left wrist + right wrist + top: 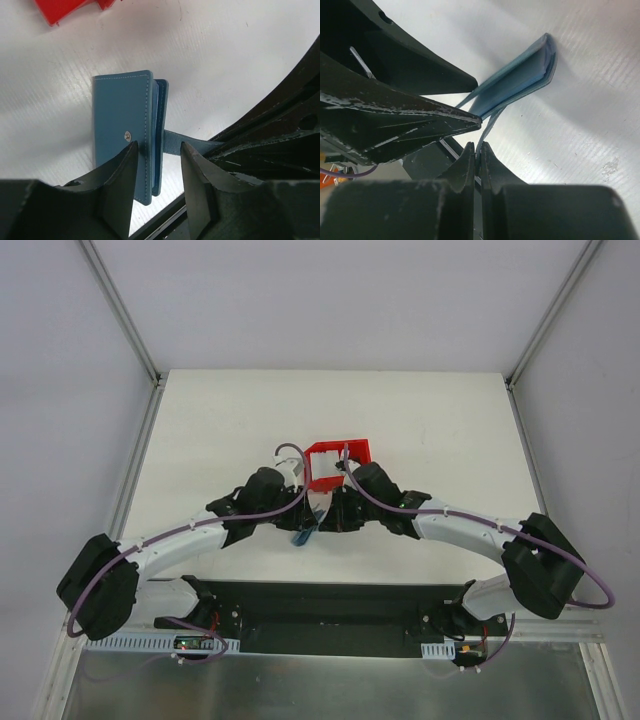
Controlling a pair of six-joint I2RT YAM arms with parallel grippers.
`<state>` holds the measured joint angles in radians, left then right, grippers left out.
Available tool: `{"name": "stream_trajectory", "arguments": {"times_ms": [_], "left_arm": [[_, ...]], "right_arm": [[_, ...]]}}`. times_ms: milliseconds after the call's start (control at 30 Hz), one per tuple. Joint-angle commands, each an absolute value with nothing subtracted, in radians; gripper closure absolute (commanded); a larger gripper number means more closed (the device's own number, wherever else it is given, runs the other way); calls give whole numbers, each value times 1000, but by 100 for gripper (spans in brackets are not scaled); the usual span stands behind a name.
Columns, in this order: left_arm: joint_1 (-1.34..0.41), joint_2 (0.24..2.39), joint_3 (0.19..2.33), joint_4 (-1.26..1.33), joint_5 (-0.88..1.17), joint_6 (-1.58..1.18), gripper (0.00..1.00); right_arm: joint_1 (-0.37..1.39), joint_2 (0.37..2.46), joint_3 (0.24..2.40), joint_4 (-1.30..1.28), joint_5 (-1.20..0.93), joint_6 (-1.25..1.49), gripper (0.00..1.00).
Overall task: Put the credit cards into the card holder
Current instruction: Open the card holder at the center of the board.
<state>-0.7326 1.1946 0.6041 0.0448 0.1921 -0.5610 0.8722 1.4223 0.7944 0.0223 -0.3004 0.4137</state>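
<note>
Top external: card holder (303, 536) half-hidden

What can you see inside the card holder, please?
The holder is folded nearly shut. Only the edges of its blue inner leaves show in the narrow gap; the pockets, and whatever may sit in them, are hidden.

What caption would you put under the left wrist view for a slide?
Open left gripper straddles the folded teal card holder while the right gripper pinches its tab.
</note>
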Motion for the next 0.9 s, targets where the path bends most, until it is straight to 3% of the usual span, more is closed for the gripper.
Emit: {"name": "stream_trajectory", "arguments": {"times_ms": [0,533,767,867], "left_arm": [[-749,1221,656,8,150,-515,64],[-750,1221,687,-66,100,-492,80],[-752,1193,680,-87,72,-506,99],[-752,1175,675,-95,64,-511,100]], "right_arm": [[876,1399,845,15,-313,403,100],[876,1404,850,9,-313,396,100],[876,1394,854,5,-298,380,100],[870,1387,865,-49,-285,365,100]]}}
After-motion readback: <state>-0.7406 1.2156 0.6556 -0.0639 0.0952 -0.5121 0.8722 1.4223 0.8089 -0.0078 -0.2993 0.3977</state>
